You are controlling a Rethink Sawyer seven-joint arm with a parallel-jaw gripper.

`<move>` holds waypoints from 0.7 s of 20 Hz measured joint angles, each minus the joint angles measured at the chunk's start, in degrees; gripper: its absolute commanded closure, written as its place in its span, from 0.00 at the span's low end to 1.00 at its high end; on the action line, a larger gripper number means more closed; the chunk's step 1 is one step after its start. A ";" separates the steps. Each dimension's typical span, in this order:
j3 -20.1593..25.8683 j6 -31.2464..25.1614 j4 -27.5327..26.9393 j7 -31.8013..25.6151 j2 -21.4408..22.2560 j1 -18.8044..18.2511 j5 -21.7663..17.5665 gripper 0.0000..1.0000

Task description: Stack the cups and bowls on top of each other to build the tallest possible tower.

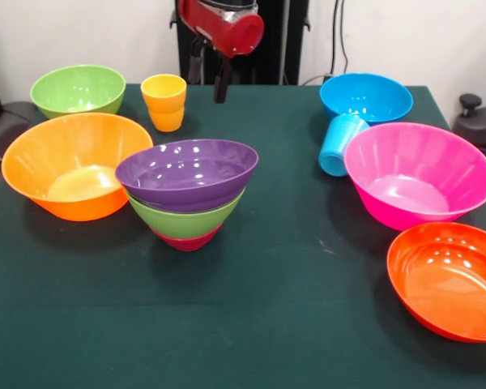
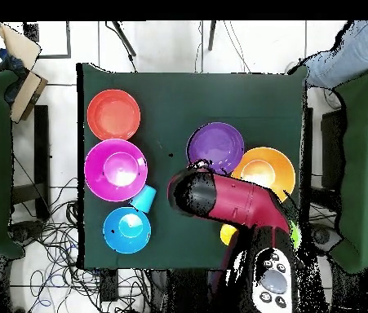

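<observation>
The tower stands mid-table: a purple bowl nested on a green bowl, which sits on a small crimson bowl. From overhead only the purple bowl shows. The yellow-orange cup stands upright and alone at the far side, beyond and slightly left of my gripper. The gripper hangs open and empty above the middle of the table. The light blue cup lies tilted between the blue bowl and the pink bowl. In the overhead view my arm hides the gripper and most of the yellow-orange cup.
A second green bowl and the large orange bowl sit at the left. The red-orange bowl sits at the near right corner. A person's leg shows at the overhead view's top right.
</observation>
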State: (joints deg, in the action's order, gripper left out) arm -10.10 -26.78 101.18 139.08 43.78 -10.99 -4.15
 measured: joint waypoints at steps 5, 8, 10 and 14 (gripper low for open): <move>0.24 -0.07 2.06 0.00 2.18 -1.99 0.05 0.00; 0.26 0.04 4.74 0.00 3.94 -3.78 0.04 0.00; 0.25 0.91 8.28 0.00 5.67 -5.64 -0.36 0.00; 0.22 3.30 13.24 0.00 7.41 -7.71 -2.40 0.00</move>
State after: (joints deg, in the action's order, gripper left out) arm -9.88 -23.48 114.42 139.08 51.19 -18.70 -6.54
